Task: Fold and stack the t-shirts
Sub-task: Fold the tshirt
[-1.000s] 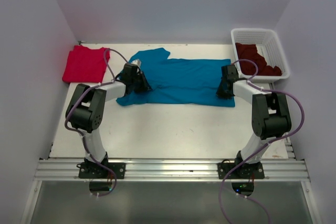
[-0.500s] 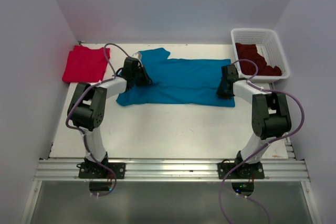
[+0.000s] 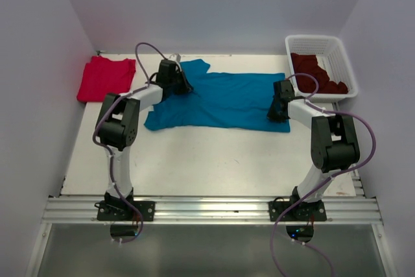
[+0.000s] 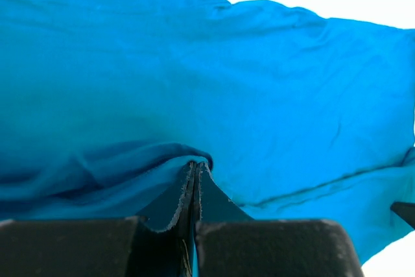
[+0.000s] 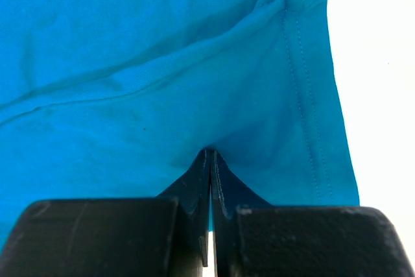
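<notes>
Left end effector (image 4: 196,168) pinching teal t-shirt (image 3: 227,98) fold; right end effector (image 5: 209,155) clamped on same shirt's edge.

Right wrist view. The right gripper (image 5: 209,160) rises from the lower margin with its two dark jaws pressed together, and their tips meet on a small pucker of the teal t-shirt (image 5: 162,63). The shirt fills nearly the whole field. A stitched fold runs diagonally from the left up toward the upper right, where it joins a double-stitched hem running down the cloth's right edge. Bare white counter (image 5: 382,95) shows beyond that hem.
</notes>
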You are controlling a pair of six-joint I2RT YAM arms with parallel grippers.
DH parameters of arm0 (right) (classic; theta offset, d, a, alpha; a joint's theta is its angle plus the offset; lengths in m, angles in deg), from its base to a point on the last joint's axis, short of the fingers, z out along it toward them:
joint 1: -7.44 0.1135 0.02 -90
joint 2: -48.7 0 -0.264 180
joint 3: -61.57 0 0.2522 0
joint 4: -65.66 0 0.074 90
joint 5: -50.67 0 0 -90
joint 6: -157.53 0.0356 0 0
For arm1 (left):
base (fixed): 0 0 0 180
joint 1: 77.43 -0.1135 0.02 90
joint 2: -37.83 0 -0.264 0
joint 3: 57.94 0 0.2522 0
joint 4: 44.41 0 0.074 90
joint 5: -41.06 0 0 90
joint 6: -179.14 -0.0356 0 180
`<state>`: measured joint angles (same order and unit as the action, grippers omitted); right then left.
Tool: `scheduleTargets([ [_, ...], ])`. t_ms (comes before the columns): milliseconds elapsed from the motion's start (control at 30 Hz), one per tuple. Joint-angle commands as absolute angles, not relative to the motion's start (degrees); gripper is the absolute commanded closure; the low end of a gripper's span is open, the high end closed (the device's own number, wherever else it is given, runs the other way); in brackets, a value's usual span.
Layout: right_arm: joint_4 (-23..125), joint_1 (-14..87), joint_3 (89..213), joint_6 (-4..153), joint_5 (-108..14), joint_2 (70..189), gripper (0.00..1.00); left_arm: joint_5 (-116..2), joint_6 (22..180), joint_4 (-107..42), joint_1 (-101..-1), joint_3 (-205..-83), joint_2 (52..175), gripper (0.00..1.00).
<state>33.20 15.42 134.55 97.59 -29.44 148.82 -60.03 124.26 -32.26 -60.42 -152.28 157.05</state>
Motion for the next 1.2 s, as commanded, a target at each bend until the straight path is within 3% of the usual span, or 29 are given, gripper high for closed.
scheduleTargets([
  [0, 33.4, 15.8, 135.4, 96.9, -28.2, 149.0, 1.0, -61.4, 121.7, -31.3, -60.6, -157.4, 159.3, 1.0],
  [67, 33.3, 15.8, 135.4, 96.8, -28.2, 149.1, 1.0, -61.9, 121.2, -30.8, -60.6, -159.2, 160.9, 0.98],
  [100, 33.4, 15.7, 135.4, 96.7, -28.2, 149.1, 1.0, -62.4, 120.6, -30.8, -60.6, -159.8, 161.3, 0.93],
  [133, 33.4, 15.7, 135.3, 96.8, -28.2, 149.2, 1.0, -62.7, 120.5, -30.8, -60.6, -160.0, 161.7, 0.73],
  [200, 33.4, 15.7, 135.3, 96.7, -28.3, 149.3, 1.0, -63.1, 119.9, -31.3, -60.7, -159.6, 161.2, 0.59],
  [233, 33.4, 15.7, 135.2, 96.7, -28.3, 149.4, 1.0, -63.4, 119.8, -32.8, -60.7, -158.9, 159.8, 0.45],
  [300, 33.6, 15.8, 135.2, 96.8, -28.2, 149.5, 1.0, -63.5, 119.8, -37.0, -60.6, -155.2, 157.5, 0.33],
  [333, 33.6, 15.7, 135.2, 96.7, -28.3, 149.6, 1.0, -63.4, 119.8, -38.3, -60.6, -153.7, 154.5, 0.21],
  [400, 33.6, 15.7, 135.1, 96.7, -28.2, 149.6, 1.0, -62.7, 119.8, -39.4, -60.6, -150.1, 149.7, 0.18],
  [500, 33.6, 15.8, 135.2, 96.6, -27.8, 149.5, 1.0, -60.1, 120.3, -35.4, -60.5, -145.8, 144.0, 0.24],
  [600, 33.7, 15.7, 135.2, 96.6, -27.8, 149.7, 1.0, -60.4, 121.8, -32.8, -60.5, -139.9, 139.7, 0.52],
  [633, 33.8, 15.7, 135.2, 96.6, -27.9, 149.8, 1.0, -60.6, 122.2, -33.6, -60.4, -137.6, 138.7, 0.69],
  [733, 33.8, 15.8, 135.2, 96.7, -28.2, 150.0, 1.0, -62.6, 123.6, -37.1, -60.6, -130.0, 137.3, 0.88],
  [900, 33.6, 15.8, 134.6, 96.8, -27.9, 149.2, 1.0, -69.0, 127.5, -41.5, -61.3, -122.3, 139.7, 0.95],
  [1167, 33.5, 15.8, 133.7, 96.7, -27.6, 147.8, 1.0, -61.5, 125.8, -34.4, -61.8, -119.8, 140.2, 0.97],
])
